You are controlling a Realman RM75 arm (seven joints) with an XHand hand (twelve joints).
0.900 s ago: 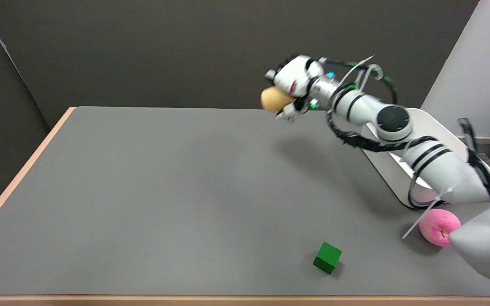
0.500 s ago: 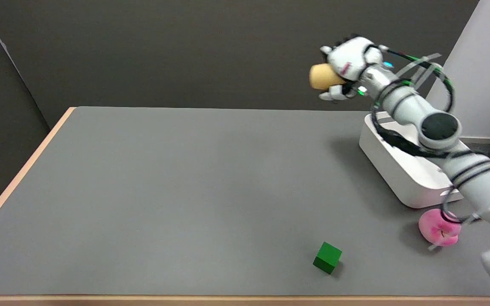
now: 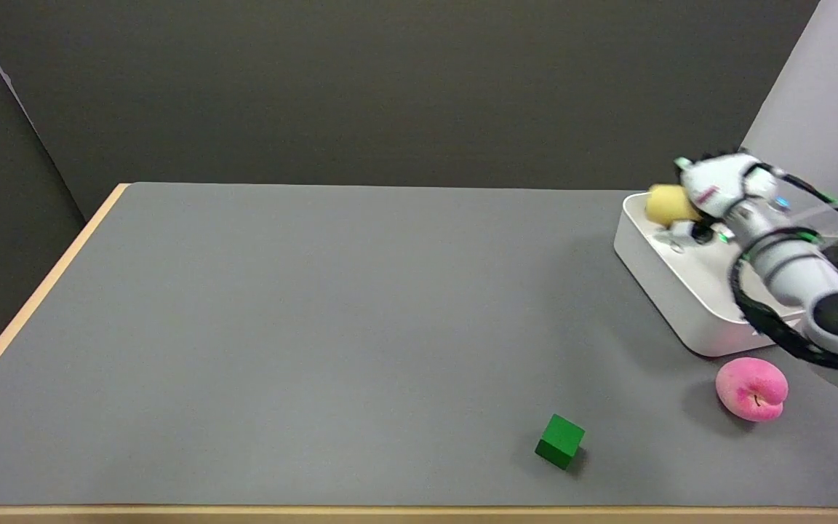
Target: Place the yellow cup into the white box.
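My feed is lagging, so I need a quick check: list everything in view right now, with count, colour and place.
yellow cup: one, yellow, held over the far end of the white box
white box: one, white, far right of the table
pink peach-shaped toy: one, pink, on the table just in front of the box
green cube: one, green, near edge, right of centre
table: one, grey top with a light wooden edge
right hand: one, white and black, holds the cup above the box

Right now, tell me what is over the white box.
Over the white box the right hand holds the yellow cup above its far end. The arm covers much of the box's inside, so what lies in it cannot be seen.
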